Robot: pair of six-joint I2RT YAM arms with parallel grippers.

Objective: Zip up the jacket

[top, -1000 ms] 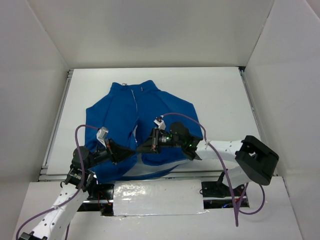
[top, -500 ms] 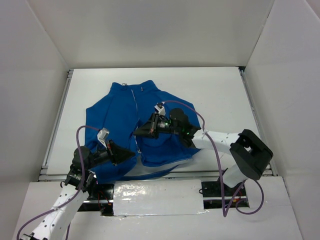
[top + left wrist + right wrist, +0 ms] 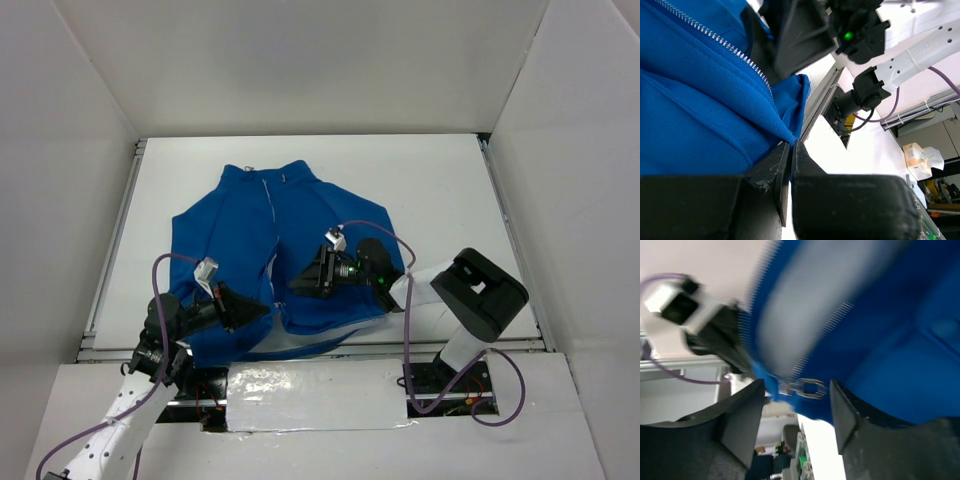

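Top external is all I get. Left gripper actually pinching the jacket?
Observer: Yes. Left wrist shows the left gripper shut on the jacket at its bottom hem corner.
Operator: Right gripper on the pull?
Observer: Not clamped. Right wrist shows the right gripper open, the zipper pull between its fingers.
Operator: Zipper closed there?
Observer: No. Though blurred, right wrist shows two rows of zipper teeth spread apart beyond the pull, pale lining between.

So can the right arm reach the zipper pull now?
Probably yes: the zipper pull already sits between the right end effector's open fingers, with nothing blocking it.
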